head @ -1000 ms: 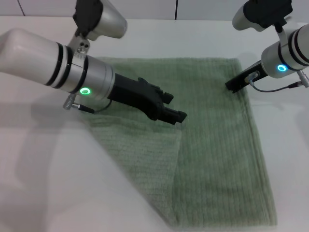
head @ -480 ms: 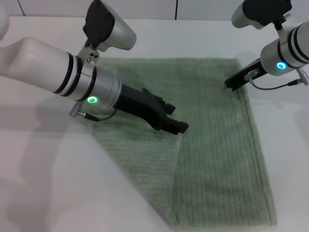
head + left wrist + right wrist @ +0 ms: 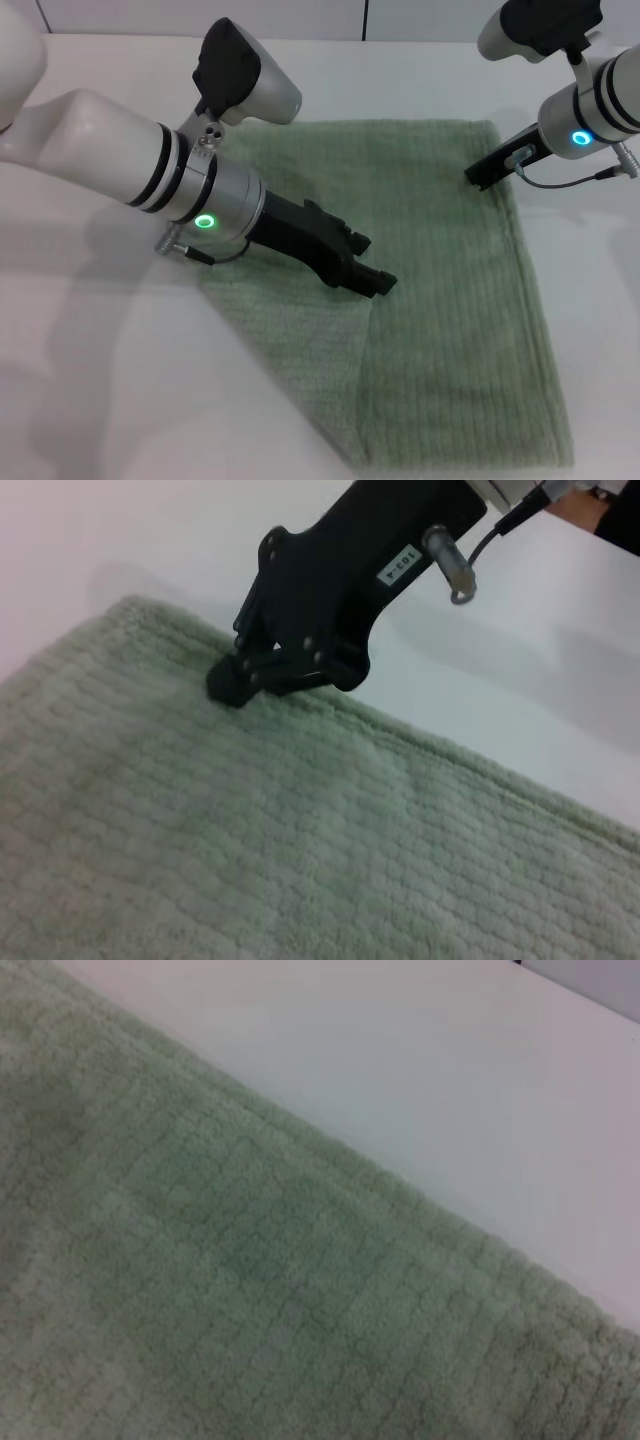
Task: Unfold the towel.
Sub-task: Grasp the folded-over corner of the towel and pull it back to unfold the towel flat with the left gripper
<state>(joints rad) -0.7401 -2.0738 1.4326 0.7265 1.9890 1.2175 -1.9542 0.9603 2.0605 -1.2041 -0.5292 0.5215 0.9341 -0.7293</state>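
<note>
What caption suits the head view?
Left tool over the folded sage-green terry towel; right tool at its far corner.

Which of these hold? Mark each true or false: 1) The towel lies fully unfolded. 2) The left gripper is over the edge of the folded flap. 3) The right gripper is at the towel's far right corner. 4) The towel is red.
1) False: a corner of the towel is folded over as a triangular flap on the robot's left.
2) True: the left gripper sits at the flap's upper edge.
3) True: the right gripper rests at that corner, also seen in the left wrist view.
4) False: it is sage green.
</note>
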